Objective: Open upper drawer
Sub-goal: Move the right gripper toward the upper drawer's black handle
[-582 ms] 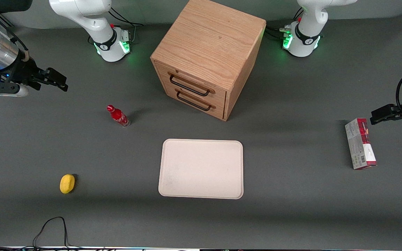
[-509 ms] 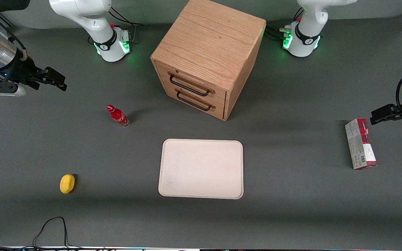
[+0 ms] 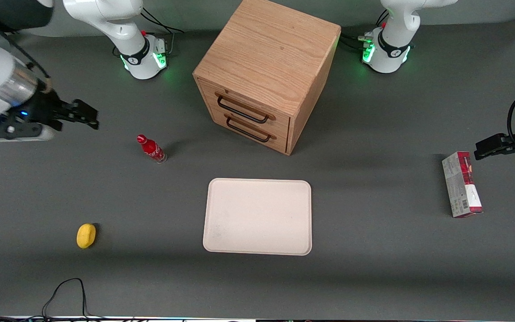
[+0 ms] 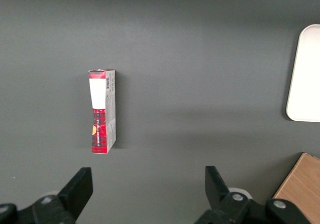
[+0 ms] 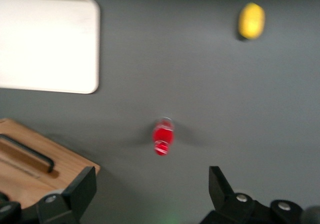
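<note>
The light oak cabinet [image 3: 268, 58] stands at the middle of the table. Its upper drawer [image 3: 235, 101] is shut, with its black wire handle [image 3: 242, 110] above the matching lower drawer [image 3: 248, 129]. My gripper [image 3: 88, 117] hovers above the table toward the working arm's end, well apart from the cabinet, open and empty. In the right wrist view the open gripper [image 5: 152, 184] hangs over bare table, with a corner of the cabinet [image 5: 35, 176] and one black handle [image 5: 25, 154] beside it.
A red bottle [image 3: 151, 149] stands between my gripper and the cabinet; it also shows in the right wrist view [image 5: 163, 134]. A white tray [image 3: 257, 217] lies nearer the front camera than the cabinet. A yellow lemon [image 3: 86, 235] and a red-and-white box [image 3: 461, 184] lie on the table.
My gripper has moved toward the cabinet and a little nearer the front camera. The drawers have not moved.
</note>
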You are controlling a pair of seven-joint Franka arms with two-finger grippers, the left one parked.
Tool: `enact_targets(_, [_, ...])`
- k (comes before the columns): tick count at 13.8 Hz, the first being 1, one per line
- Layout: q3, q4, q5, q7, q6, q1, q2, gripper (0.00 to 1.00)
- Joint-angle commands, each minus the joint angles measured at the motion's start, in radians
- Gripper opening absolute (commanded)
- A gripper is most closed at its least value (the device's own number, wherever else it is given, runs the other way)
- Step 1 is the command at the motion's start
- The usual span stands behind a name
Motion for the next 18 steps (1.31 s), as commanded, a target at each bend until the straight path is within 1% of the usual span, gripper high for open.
enact_targets(1, [0.187, 0.142, 0.015, -0.045, -0.046, -0.011, 0.132, 1.00])
enact_targets(2, [0.248, 0.145, 0.015, -0.116, -0.043, -0.009, 0.141, 1.00])
enact_targets(5, [0.458, 0.188, 0.018, -0.137, -0.040, -0.004, 0.210, 1.00])
enact_targets(6, [0.514, 0.190, 0.020, -0.148, -0.040, -0.004, 0.230, 1.00])
enact_targets(8, [0.589, 0.190, 0.026, -0.154, -0.033, -0.003, 0.294, 1.00])
enact_targets(9, [0.611, 0.187, 0.025, -0.157, -0.027, -0.003, 0.324, 1.00])
enact_targets(10, [0.614, 0.179, 0.023, -0.177, -0.002, 0.002, 0.353, 1.00])
enact_targets(13, [0.605, 0.103, 0.014, -0.336, 0.095, 0.003, 0.394, 1.00])
enact_targets(15, [0.599, 0.077, 0.002, -0.366, 0.150, 0.005, 0.433, 1.00])
enact_targets(17, [0.599, 0.038, -0.035, -0.372, 0.201, 0.005, 0.440, 1.00])
enact_targets(18, [0.599, 0.020, -0.040, -0.393, 0.221, 0.005, 0.440, 1.00])
